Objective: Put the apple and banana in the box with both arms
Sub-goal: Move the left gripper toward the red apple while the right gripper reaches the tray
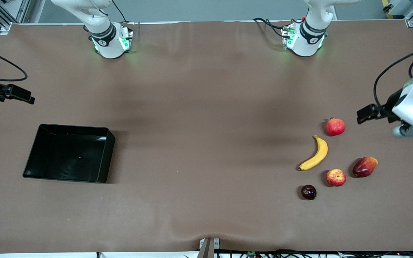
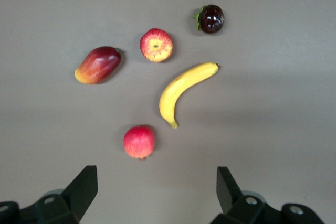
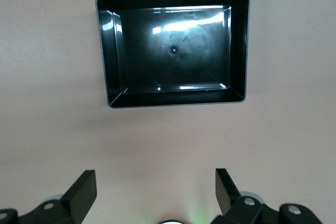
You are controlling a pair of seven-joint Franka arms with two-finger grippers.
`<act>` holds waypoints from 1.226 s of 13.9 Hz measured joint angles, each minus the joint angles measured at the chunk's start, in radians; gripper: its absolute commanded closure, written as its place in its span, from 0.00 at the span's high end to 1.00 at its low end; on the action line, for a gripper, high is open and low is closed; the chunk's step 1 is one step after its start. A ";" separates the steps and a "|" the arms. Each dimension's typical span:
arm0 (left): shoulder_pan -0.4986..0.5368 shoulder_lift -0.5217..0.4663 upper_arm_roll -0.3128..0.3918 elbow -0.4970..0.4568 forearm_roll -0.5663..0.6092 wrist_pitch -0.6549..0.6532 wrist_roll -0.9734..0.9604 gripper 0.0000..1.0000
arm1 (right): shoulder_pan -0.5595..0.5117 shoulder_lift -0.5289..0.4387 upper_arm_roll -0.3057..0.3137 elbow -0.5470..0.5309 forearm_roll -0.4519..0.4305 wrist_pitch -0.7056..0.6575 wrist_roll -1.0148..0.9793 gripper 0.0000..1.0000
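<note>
Apple (image 1: 336,177) sits at lower right of the front view, on the counter (image 1: 199,143), at the left arm's end. Banana (image 1: 314,154) lies just beside it, a little farther from the front camera, curved, dark tips. Neither touches the other. Box (image 1: 69,153) is at centre-left of the front view, well apart from the fruit, at the right arm's end; nothing in it.

Decoys crowd the apple: a plain red round fruit with a crown tip (image 1: 335,126) farther from the camera than the banana, an elongated dark-red-and-orange fruit (image 1: 364,167) beside the apple toward the counter's edge, a small dark round fruit (image 1: 308,192) nearer the camera.

Left claw (image 1: 366,114) hangs at the right edge of the front view, over bare counter near the crowned fruit, fingers spread wide, holding nothing. Right claw (image 1: 22,95) hangs at the left edge, over bare counter near the box, also spread wide and holding nothing.

Risks, as I judge them:
- Wrong pick. The crowned red fruit is closest to the left claw and looks much like the apple (streaky yellow patches are the tell).
- Apple is round; an off-centre pinch could roll it into a neighbour.
- Banana pinched near a tip may swing or slip.
- Long carry to the box; if the fruit is passed between arms, a mistimed release drops it.
- Low box walls: a drop from height could bounce fruit out.
</note>
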 measured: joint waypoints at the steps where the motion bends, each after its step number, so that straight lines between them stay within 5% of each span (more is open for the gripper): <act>1: 0.001 0.015 0.000 0.001 0.002 0.011 0.000 1.00 | -0.010 0.001 -0.001 0.003 0.000 0.000 -0.001 1.00; 11: 0.033 0.124 0.001 0.052 0.080 0.021 0.005 1.00 | -0.150 0.217 -0.005 -0.001 -0.001 0.151 -0.158 1.00; 17: 0.100 0.247 0.002 0.136 0.077 0.063 0.193 1.00 | -0.209 0.260 -0.005 -0.089 -0.001 0.336 -0.218 1.00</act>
